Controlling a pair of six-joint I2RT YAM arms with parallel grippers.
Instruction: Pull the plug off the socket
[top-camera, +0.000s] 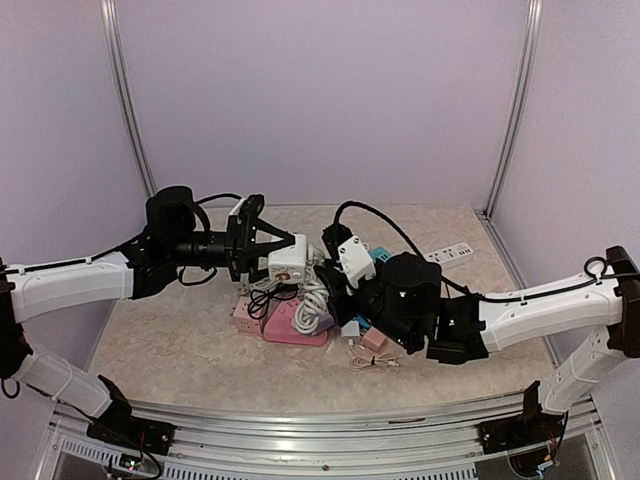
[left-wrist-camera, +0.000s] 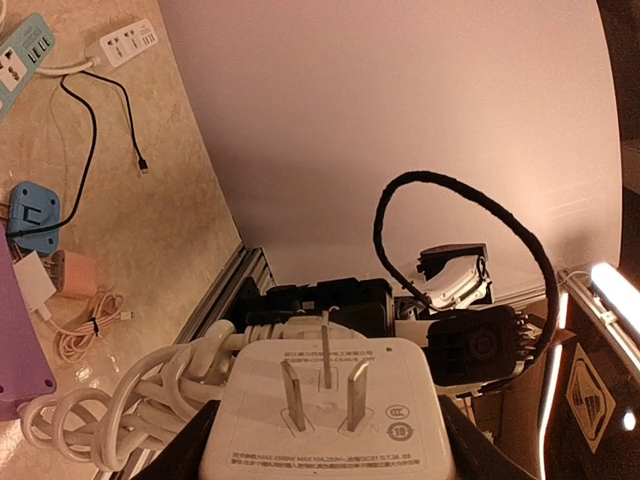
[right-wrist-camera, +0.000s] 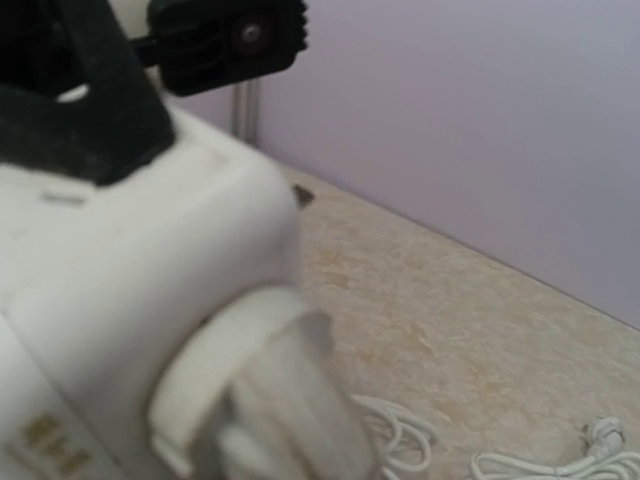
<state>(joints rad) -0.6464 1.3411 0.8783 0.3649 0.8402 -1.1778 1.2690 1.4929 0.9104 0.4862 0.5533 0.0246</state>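
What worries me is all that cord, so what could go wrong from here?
The white socket block, prongs bare, sits in the left gripper, with the coiled white cord bunched beside it over the pink power strip; moving away could drag the coil or strip. The right gripper pinches the cord's white plug, which may twist if the cord tugs.

Smooth white plastic socket block with metal prongs (left-wrist-camera: 292, 395); matt stone-patterned table (top-camera: 170, 340).

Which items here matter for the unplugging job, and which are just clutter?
Job: white three-pin socket block; white corded plug.
Lying about: pink power strip; blue adapter; pink charger; white power strip; teal power strip.
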